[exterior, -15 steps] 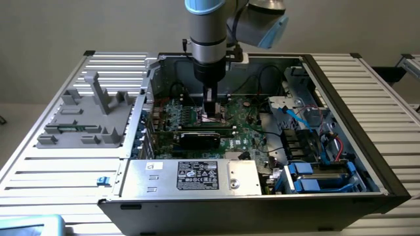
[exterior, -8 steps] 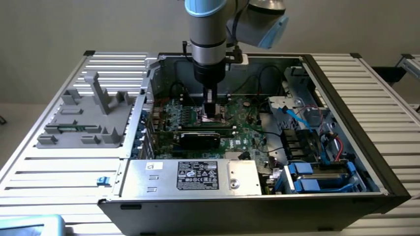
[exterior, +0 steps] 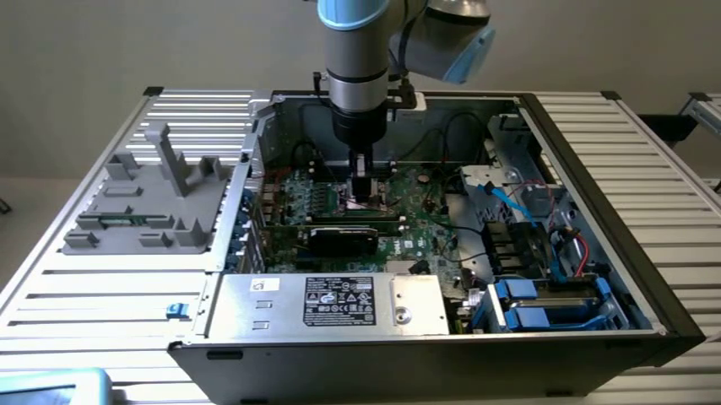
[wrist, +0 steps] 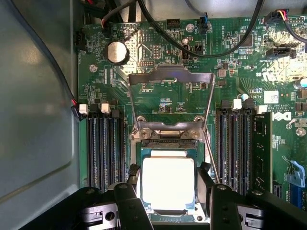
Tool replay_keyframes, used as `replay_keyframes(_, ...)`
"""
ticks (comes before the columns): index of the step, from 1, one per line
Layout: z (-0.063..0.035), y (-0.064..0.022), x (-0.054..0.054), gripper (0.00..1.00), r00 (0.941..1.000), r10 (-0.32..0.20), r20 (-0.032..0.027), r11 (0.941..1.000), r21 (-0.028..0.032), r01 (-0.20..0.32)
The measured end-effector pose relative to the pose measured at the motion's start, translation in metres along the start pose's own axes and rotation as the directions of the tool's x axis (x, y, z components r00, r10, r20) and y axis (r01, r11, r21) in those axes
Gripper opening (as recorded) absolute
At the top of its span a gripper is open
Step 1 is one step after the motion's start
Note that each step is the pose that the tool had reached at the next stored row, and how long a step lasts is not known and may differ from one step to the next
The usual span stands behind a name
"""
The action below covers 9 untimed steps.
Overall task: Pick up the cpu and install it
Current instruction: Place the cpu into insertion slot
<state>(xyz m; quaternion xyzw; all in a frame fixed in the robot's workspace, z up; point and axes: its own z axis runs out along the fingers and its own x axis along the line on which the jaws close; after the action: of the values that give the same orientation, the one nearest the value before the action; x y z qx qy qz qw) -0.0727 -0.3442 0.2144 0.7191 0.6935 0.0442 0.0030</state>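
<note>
While the arm reaches down into the open computer case (exterior: 338, 359), the gripper (wrist: 169, 178) is clamped on the cpu (wrist: 168, 189), its fingers (wrist: 130, 196) pressed against two opposite edges. The cpu lies flat in the socket (wrist: 165, 143) on the green motherboard (wrist: 240, 62), beside the swung-open metal load plate (wrist: 170, 78) and between two banks of memory slots (wrist: 103, 148).

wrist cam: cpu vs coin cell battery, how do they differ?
Shape: the flat square silver-topped cpu has straight edges; the round silver coin cell battery is a disc. Size: the cpu is larger than the battery. Place: the cpu is at the open socket with the hand right at it; the battery lies beyond the raised metal socket frame, away from the hand. Both are shiny metal on the green motherboard.
</note>
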Motion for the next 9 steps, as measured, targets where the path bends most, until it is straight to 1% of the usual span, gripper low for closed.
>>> replay_keyframes(1,0.0002,0.0000,0.0001,0.55,1.0000,0.000,0.0012,1.0000,-0.0002,0.000)
replay_keyframes(2,0.0004,0.0000,0.0000,0.55,1.0000,0.000,0.0038,1.0000,-0.0003,0.000)
replay_keyframes(3,0.0005,-0.0001,0.0000,0.55,1.0000,0.000,0.0080,1.0000,-0.0003,0.000)
replay_keyframes(5,0.0010,-0.0001,0.0000,0.55,0.9998,-0.002,0.0204,1.0000,-0.0008,0.002)
replay_keyframes(6,0.0012,-0.0002,0.0003,0.55,0.9997,-0.002,0.0242,1.0000,-0.0009,0.002)
replay_keyframes(9,0.0023,-0.0005,0.0004,0.55,0.9997,-0.004,0.0243,1.0000,-0.0007,0.004)
